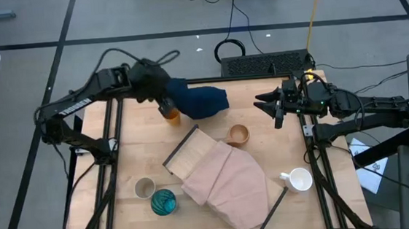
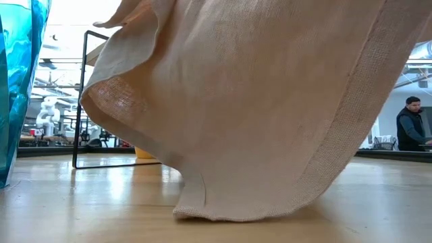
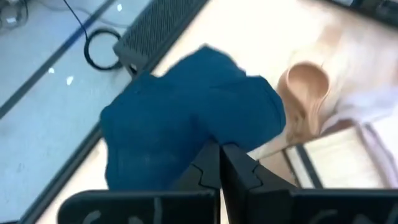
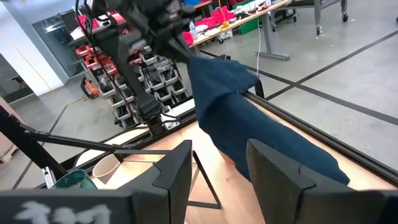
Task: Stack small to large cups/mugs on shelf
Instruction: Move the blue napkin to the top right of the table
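the left gripper [image 1: 165, 103], fingers pressed together on the navy cloth [image 1: 202, 100], lifts it off the orange cup [image 1: 172, 117] near the table's far edge. the right gripper [image 1: 266, 103] waits spread, empty. a pink cloth [image 1: 228, 182] covers the shelf [image 1: 186, 154].
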Controlling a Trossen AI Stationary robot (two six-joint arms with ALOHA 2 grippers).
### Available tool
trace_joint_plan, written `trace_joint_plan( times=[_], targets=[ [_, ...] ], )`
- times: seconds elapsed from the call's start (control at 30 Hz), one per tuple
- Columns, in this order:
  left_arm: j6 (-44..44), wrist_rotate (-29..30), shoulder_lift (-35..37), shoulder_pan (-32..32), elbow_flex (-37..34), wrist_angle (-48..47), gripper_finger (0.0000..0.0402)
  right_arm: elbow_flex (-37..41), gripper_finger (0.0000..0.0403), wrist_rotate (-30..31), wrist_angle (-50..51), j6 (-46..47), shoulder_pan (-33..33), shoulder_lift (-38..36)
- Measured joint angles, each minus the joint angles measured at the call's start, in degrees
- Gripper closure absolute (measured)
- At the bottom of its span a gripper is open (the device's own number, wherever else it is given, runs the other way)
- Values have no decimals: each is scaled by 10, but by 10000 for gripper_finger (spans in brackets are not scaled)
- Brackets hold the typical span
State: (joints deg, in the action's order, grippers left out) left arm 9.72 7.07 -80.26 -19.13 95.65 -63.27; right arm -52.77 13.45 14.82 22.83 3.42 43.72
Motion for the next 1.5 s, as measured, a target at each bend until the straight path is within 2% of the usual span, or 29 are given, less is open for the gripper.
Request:
trace_joint_plan(
  times=[0.17,0.4,0.7,1.0,1.2,1.37,1.5],
  targets=[
    [-3,-1,-6,-11,28,33,401,0,257,0,0,-2,0,0],
    [6,-27,-4,-28,45,134,401,0,257,2,1,-12,0,2],
    [46,-100,-12,-57,44,274,402,0,257,2,1,-14,0,2],
    [113,-169,-28,-63,44,434,402,0,257,4,2,-25,0,2],
    [195,-248,-62,-66,44,570,402,0,257,16,-3,-30,0,2],
    [232,-259,-93,-63,44,632,402,0,257,19,-5,-38,0,2],
    [266,-290,-110,-65,44,677,402,1,257,19,-10,-40,0,1]
  ],
)
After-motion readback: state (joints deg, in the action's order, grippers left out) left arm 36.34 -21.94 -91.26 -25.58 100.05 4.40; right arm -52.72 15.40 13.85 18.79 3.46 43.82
